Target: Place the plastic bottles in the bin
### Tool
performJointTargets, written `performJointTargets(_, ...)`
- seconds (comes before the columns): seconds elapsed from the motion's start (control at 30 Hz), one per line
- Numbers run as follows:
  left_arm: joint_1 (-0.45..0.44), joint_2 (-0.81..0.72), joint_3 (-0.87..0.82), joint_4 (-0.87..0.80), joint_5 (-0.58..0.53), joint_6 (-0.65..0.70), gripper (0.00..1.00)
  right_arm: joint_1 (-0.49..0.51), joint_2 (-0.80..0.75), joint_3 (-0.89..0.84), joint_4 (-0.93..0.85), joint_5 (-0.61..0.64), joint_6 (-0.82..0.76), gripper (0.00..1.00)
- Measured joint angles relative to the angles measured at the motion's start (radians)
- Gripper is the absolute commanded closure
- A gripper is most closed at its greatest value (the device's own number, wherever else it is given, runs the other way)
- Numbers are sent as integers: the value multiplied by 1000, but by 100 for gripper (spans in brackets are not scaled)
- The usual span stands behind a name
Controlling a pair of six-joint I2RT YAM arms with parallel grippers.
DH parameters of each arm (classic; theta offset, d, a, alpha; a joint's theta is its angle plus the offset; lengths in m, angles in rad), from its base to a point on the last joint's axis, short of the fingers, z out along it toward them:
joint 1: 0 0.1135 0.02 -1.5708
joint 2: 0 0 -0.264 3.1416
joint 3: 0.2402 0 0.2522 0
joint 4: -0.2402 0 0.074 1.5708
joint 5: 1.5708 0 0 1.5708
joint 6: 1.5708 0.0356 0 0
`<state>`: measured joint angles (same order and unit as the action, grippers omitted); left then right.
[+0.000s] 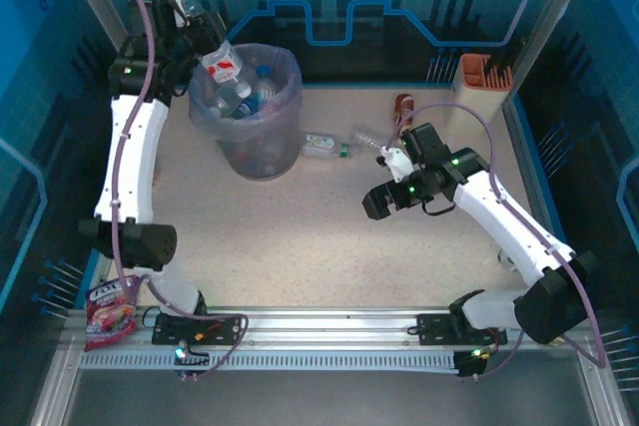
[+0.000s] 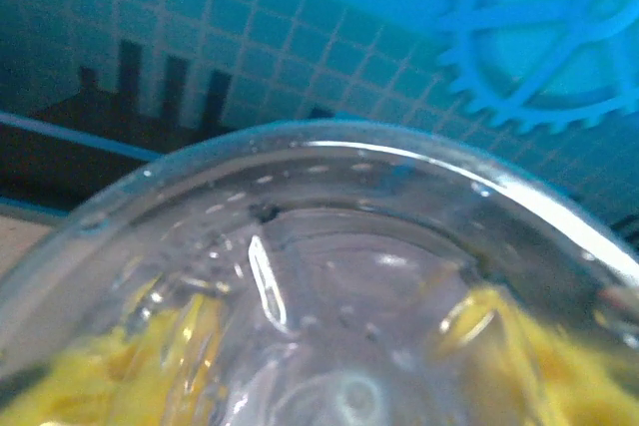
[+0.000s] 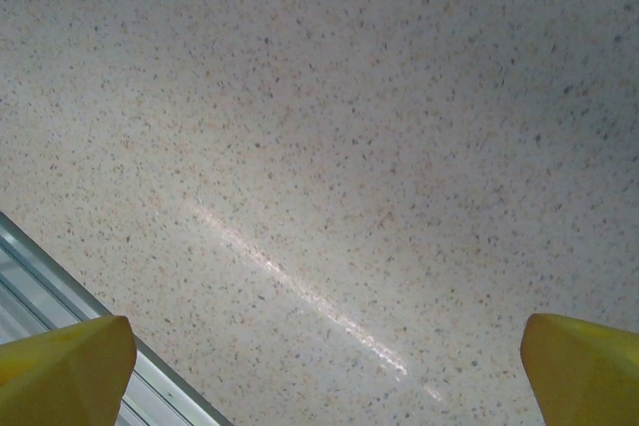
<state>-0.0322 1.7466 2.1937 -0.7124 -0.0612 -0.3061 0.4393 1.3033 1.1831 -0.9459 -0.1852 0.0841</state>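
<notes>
My left gripper (image 1: 210, 51) is at the back left, over the far rim of the bin (image 1: 285, 152), and is shut on a clear plastic bottle (image 1: 223, 68) with a red label. In the left wrist view that bottle (image 2: 329, 246) sits right against the lens, with my yellow fingers (image 2: 170, 356) showing through it on both sides. Several bottles (image 1: 245, 99) lie inside the lined bin. On the table to its right lie a clear bottle with a green cap (image 1: 324, 145), another clear bottle (image 1: 367, 137) and a brown one (image 1: 403, 106). My right gripper (image 1: 375, 204) hangs open over bare table (image 3: 329, 147).
A cream-and-orange holder (image 1: 482, 82) stands at the back right. A red snack packet (image 1: 110, 311) lies at the near left by the rail. The right arm's wrist is close to the loose bottles. Blue walls enclose the table.
</notes>
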Motion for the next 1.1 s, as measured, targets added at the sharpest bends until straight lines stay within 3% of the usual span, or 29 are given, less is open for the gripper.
performJointTargets(0.13, 1, 102, 126, -113, -44, 78, 53, 1, -15, -50, 11, 5, 11, 0)
performJointTargets(0.37, 1, 335, 499, -346, -18, 130, 59, 1, -16, -79, 43, 28, 25, 0)
performJointTargets(0.43, 0, 356, 502, -389, 6, 145, 49, 1, -15, -84, 59, 25, 34, 0)
performJointTargets(0.57, -1, 403, 496, -444, 43, 172, 16, 29, 2, -90, 95, 17, 56, 0)
performJointTargets(0.67, 1, 419, 462, -444, 52, 196, 1, 53, 29, -90, 111, 14, 64, 0)
performJointTargets(0.97, 1, 394, 382, -341, 62, 211, 1, 66, 110, -90, 135, 13, 74, 0)
performJointTargets(1.1, 0, 297, 271, -247, 70, 206, 27, 66, 123, -90, 145, 14, 74, 0)
